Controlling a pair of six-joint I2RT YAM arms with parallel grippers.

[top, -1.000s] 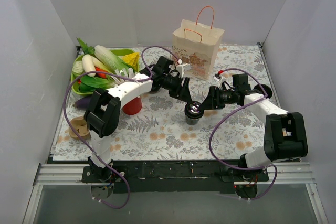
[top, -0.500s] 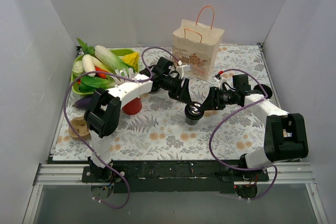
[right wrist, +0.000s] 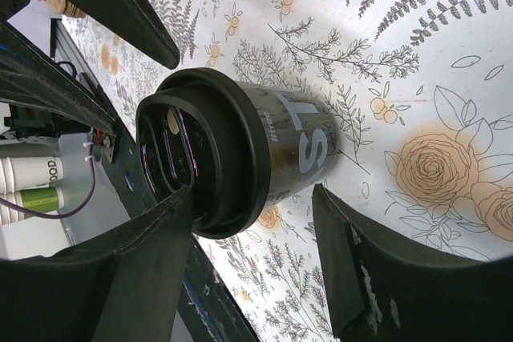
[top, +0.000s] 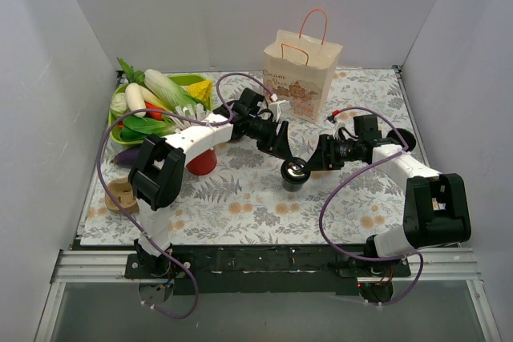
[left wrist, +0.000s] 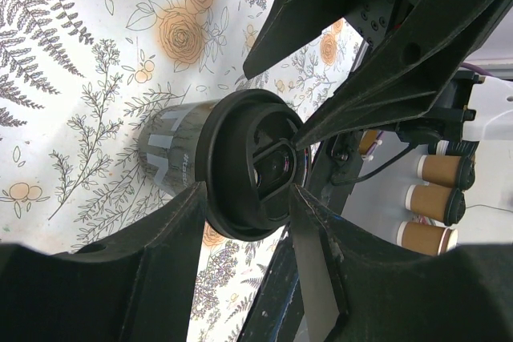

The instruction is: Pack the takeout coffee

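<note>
The left arm (top: pixel 196 138) hides most of the red cup (top: pixel 202 164), and lettering on the takeout coffee (right wrist: pixel 280 142) wraps out of sight.

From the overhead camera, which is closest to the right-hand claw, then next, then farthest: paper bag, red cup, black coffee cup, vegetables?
1. black coffee cup, right at the right gripper.
2. paper bag, behind it.
3. red cup, to its left.
4. vegetables, far back-left corner.

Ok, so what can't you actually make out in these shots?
Paper bag interior: top view, its own front wall hides it.
Takeout coffee lettering: right wrist view, it wraps out of sight round the cup.
Left gripper contact: left wrist view, the jaws show in front of the lid, but not whether they touch it.
</note>
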